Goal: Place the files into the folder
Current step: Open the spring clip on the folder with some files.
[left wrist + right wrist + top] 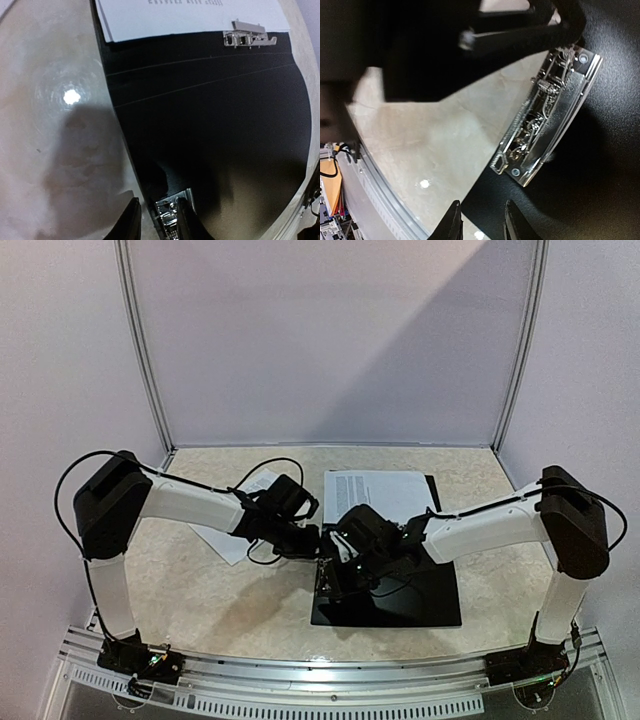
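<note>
The black folder [420, 590] lies open and flat on the table. The files [375, 490], white printed sheets, rest on its far half under a small grey clip bar [247, 37]. A metal clip [545, 115] is fixed at the left edge of the near half. My left gripper [157, 212] is down at that edge, its jaws drawn in around the clip's far end. My right gripper [481, 217] hovers just nearer along the same edge with its jaws a little apart. One of its fingers is over the table and the other over the black cover [600, 150].
A loose white sheet [232, 540] lies on the marbled tabletop [200, 610] under my left forearm. Both wrists crowd together at the folder's left edge [325, 560]. A metal rail [320, 680] runs along the near edge, and grey walls close the back and sides.
</note>
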Robot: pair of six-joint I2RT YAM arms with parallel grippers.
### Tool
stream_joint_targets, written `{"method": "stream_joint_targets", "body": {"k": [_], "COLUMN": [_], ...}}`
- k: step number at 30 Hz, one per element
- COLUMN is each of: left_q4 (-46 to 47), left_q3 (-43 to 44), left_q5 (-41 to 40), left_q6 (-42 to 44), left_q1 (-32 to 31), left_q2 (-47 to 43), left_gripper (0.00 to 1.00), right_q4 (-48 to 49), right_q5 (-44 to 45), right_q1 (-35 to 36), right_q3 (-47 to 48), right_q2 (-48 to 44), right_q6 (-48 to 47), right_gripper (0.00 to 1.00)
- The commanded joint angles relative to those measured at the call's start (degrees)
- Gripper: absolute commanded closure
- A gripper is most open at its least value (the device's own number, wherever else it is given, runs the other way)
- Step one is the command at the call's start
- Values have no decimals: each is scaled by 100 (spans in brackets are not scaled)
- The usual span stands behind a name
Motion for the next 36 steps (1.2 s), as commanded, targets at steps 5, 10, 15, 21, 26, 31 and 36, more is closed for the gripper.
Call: {"method": "stream_joint_targets", "body": {"k": [5,10,15,21,26,31,36], "left_q4": [134,223,286,336,328,332,346], "left_q3": [-28,-166,-232,-283,-304,-322,-339], "left_q5": [376,439,514,581,588,581,581], "left_q6": [-163,-236,-274,-284,-300,-300,-307], "left_q1": [57,57,57,57,57,57,59], "left_q2": [-4,-56,-34,-5,-16,-2,27], "left_gripper": [80,81,85,88,90,91,91], "right_q4": [164,434,571,626,617,592,658], "right_q5": [157,14,-94,-104,-142,-127,-111], "right_q1": [11,-8,-76,-91,-105,-143,-162], "right_q3": [10,-122,-190,-195,-185,-218,-320], "right_q2": [227,260,372,466,557,569,545], "right_q6": [142,237,368,438,497,512,580], "right_gripper": [78,82,82,81,82,85,89]}}
